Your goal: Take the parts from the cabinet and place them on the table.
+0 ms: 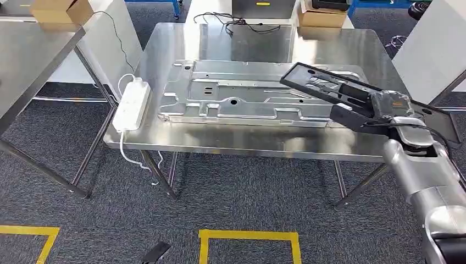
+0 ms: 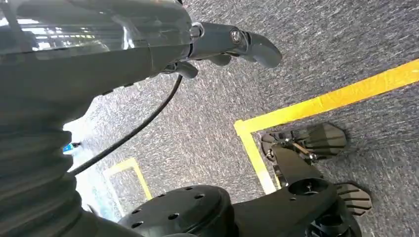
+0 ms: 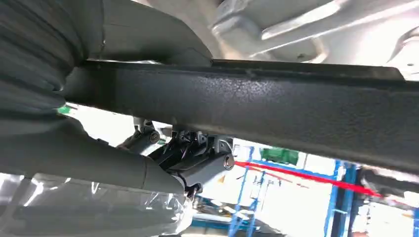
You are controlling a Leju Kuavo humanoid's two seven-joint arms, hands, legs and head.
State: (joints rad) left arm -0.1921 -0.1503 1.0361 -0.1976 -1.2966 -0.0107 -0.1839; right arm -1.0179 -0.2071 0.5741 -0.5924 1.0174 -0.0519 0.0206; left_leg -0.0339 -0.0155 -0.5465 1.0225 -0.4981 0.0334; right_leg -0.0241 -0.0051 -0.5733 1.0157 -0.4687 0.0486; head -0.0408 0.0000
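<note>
My right hand (image 1: 367, 109) grips a long black frame part (image 1: 319, 81) and holds it tilted above the right side of the steel table (image 1: 231, 140). A large stamped silver metal panel (image 1: 242, 91) lies flat on that table, under the black part's far end. The right wrist view shows the black part (image 3: 276, 106) as a dark bar across my thumb, with the dark fingers (image 3: 190, 153) curled beneath it. My left hand (image 2: 232, 42) hangs over the grey carpet with its fingers curled in and nothing in them.
A white power strip (image 1: 132, 103) with its cable lies at the table's left edge. Another steel table (image 1: 27, 60) stands at the left, with a cardboard box (image 1: 60, 10) on it. More boxes (image 1: 321, 16) and cables sit beyond the table. Yellow floor tape (image 1: 250, 237) marks the carpet.
</note>
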